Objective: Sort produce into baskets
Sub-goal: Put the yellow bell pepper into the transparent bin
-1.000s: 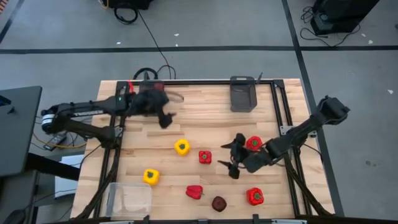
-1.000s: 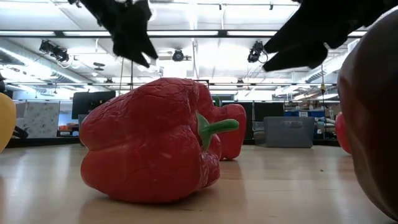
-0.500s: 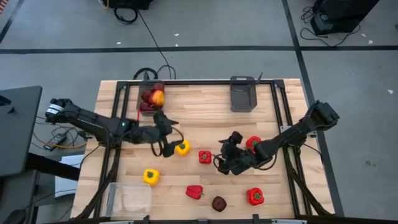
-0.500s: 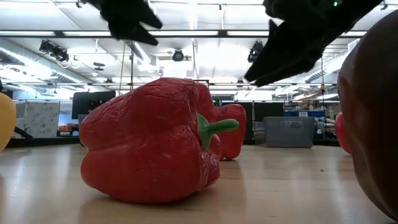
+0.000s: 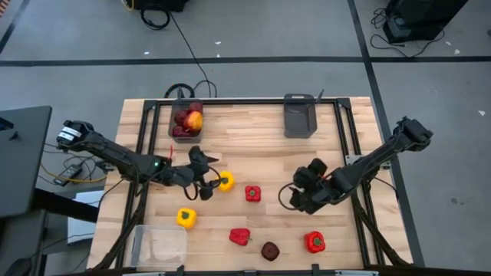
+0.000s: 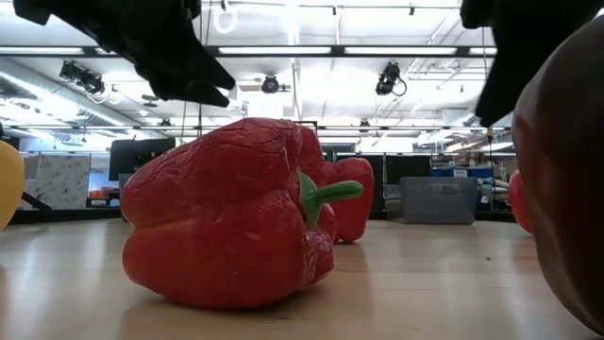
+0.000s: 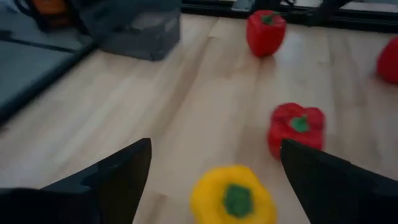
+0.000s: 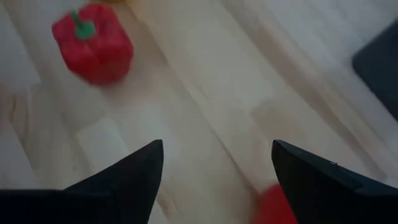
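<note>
Pale wood table (image 5: pixel 253 149), scattered red peppers (image 5: pixel 253 193), yellow peppers (image 5: pixel 186 218), maroon apple (image 5: pixel 270 251), three baskets (image 5: pixel 299 116)

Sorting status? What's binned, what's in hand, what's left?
Done: apples sit in the left grey bin. In hand: nothing; the left gripper is open near a yellow pepper and the right gripper is open, empty. Left: seven pieces on the table; the other grey bin and clear bin look empty.

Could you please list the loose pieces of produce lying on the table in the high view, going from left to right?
Yellow pepper → yellow pepper at the left hand → red pepper → red pepper → dark apple → red pepper.
</note>
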You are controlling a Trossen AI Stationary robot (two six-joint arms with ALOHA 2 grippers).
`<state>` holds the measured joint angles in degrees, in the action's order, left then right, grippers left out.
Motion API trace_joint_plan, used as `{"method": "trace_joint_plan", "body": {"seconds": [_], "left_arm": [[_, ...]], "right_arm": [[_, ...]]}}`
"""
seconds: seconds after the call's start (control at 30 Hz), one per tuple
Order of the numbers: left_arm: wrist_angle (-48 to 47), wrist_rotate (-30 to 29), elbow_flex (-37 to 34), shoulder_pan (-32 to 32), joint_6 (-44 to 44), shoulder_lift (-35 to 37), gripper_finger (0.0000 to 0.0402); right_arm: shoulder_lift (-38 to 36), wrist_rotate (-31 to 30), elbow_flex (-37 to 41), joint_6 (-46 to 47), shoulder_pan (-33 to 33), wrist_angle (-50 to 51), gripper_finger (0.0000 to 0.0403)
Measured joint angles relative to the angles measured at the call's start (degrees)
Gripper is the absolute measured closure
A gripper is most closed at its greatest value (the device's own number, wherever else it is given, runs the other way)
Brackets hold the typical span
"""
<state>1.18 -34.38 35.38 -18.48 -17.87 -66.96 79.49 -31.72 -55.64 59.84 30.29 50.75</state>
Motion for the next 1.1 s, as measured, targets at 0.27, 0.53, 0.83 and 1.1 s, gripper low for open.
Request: {"method": "trace_joint_plan", "body": {"seconds": [0.27, 0.53, 0.83, 1.1], "left_arm": [[5.95, -7.17, 0.00, 0.54, 5.96, 0.00, 0.0083], [6.29, 3.23, -0.07, 9.94, 8.46, -0.16, 0.0137], [13.60, 14.72, -0.07, 20.26, 14.47, -0.17, 0.0156], [11.83, 14.34, -0.05, 18.31, 11.76, -2.55, 0.0156]], "right_arm": [[-3.76, 7.80, 0.00, 1.04, 1.26, 12.06, 0.0135], [-5.42, -2.88, 0.00, -8.33, -0.36, 15.96, 0.0162], [-4.64, -9.23, 0.00, -14.38, -9.68, 7.81, 0.0180], [-4.18, -2.73, 0.00, -16.17, -12.69, 6.47, 0.0210]]}}
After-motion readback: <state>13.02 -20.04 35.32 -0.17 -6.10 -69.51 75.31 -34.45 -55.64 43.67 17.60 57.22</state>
